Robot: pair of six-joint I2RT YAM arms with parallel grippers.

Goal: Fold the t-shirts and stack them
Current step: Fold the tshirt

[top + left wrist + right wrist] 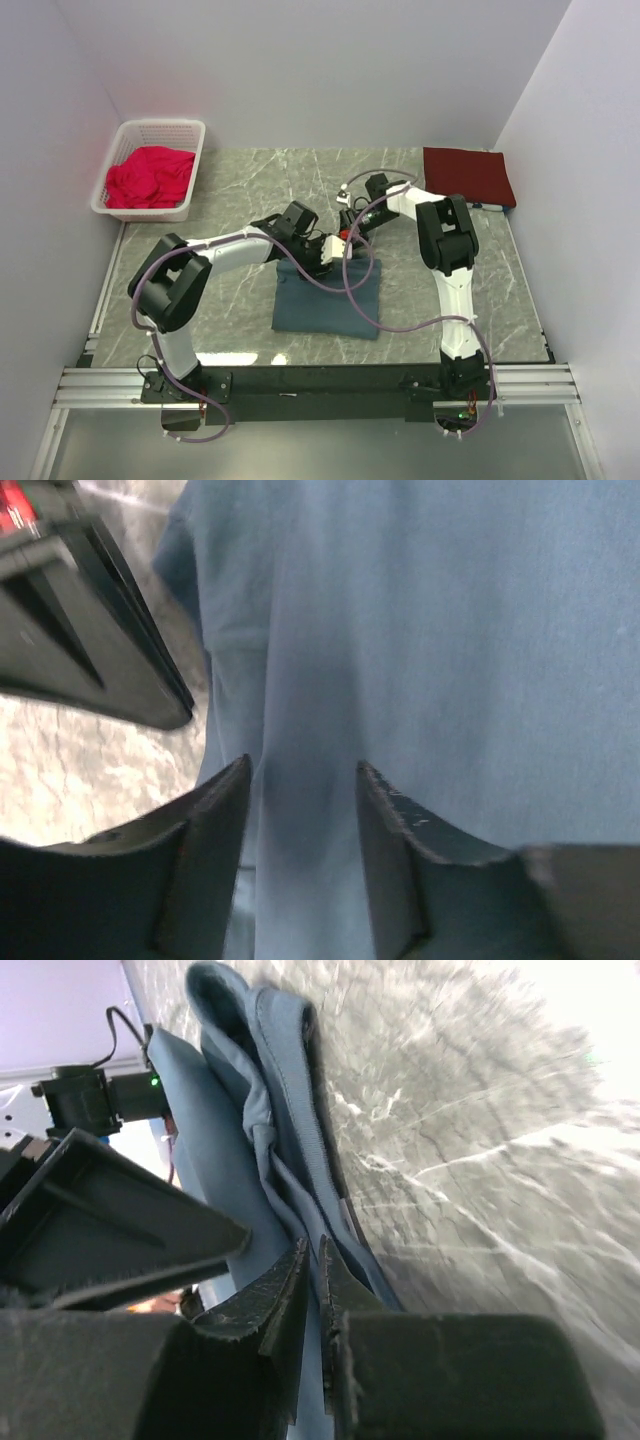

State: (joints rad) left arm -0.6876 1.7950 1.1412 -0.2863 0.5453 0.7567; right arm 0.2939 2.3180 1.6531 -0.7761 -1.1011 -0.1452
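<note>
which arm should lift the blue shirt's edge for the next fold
Right, likely: the right end effector is pinched on an edge of the blue-grey shirt, while the left end effector hangs open over flat cloth.

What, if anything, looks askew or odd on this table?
The slate blue-grey cloth t-shirt is folded unevenly: its far edge, pinched by the right gripper, bunches in rumpled layers. The folded dark maroon t-shirt lies flat. Nothing looks spilled or damaged.

Slate blue-grey t-shirt (328, 297), folded into a rough rectangle, lying flat mid-table (200, 280), far edge bunched in layered hems, dark maroon t-shirt (468, 176), folded flat, far right corner, well apart
</note>
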